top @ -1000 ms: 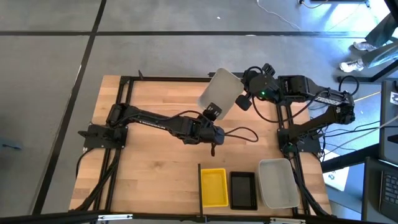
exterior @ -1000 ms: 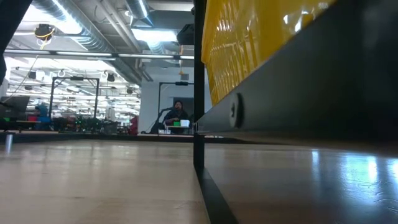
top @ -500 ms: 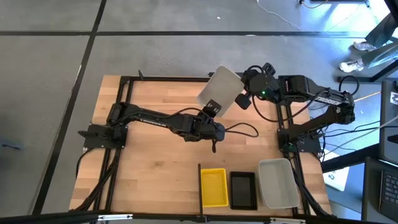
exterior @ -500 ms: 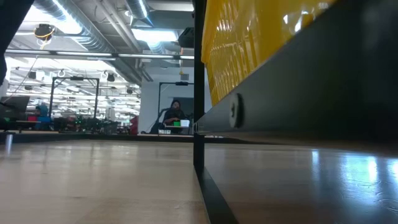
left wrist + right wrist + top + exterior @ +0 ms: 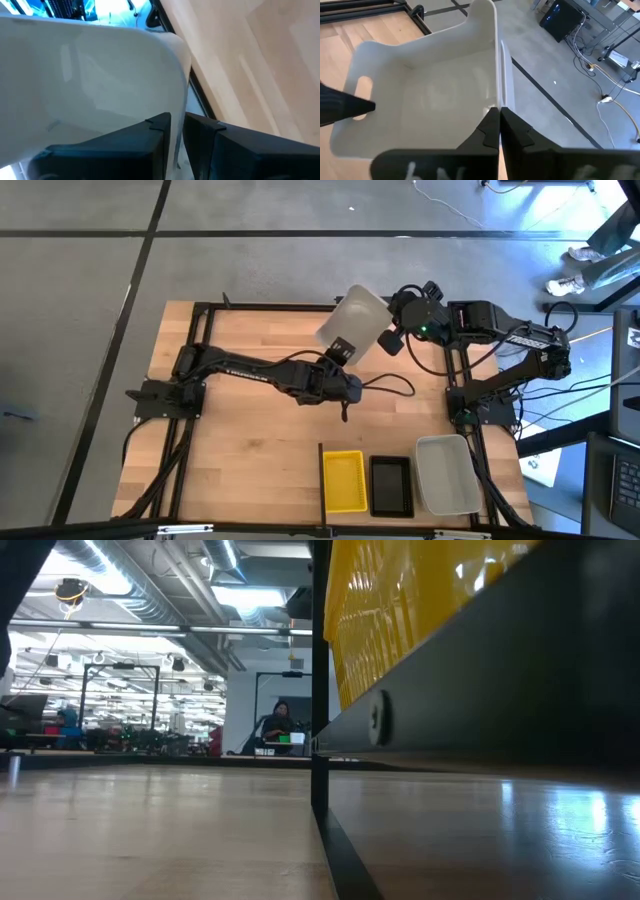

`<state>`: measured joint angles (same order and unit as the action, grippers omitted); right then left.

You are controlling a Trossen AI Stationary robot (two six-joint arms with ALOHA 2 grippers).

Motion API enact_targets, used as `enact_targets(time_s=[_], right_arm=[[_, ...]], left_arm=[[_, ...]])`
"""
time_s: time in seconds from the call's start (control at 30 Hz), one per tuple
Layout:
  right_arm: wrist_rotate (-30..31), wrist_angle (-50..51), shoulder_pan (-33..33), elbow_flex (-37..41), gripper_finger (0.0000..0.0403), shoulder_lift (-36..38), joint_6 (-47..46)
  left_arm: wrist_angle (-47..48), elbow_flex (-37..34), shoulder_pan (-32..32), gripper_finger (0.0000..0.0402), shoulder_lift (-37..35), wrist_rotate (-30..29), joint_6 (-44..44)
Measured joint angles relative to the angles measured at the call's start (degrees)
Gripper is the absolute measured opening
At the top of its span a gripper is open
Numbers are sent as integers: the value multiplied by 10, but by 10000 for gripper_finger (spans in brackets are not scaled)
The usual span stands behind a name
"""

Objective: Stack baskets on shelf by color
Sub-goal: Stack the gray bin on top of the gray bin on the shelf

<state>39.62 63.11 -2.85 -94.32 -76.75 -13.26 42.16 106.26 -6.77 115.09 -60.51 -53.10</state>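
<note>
A translucent grey-white basket [image 5: 354,326] is held tilted above the table's far edge. On the shelf [image 5: 350,520], at the table's near edge, a yellow basket [image 5: 344,480], a black basket [image 5: 390,486] and a grey-white basket [image 5: 446,474] are lined up side by side, beside the dark upright divider [image 5: 321,477].

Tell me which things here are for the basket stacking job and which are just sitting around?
For the job:
- grey-white basket held up by left gripper and right gripper
- yellow basket
- black basket
- grey-white basket on shelf

Just there:
- dark divider
- cables
- person far off
</note>
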Motion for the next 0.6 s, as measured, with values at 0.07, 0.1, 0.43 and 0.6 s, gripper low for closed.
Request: enact_targets(time_s=[0.07,0.1,0.43,0.6], right_arm=[[0,0,0,0,0,0,0],[0,0,0,0,0,0,0],[-8,0,1,0,0,0,0],[-7,0,0,0,0,-1,1]], left_arm=[[5,0,3,41,0,-2,-11],[5,0,4,41,0,-2,-32],[14,0,-4,54,0,43,-207],[14,0,-5,79,0,41,-210]])
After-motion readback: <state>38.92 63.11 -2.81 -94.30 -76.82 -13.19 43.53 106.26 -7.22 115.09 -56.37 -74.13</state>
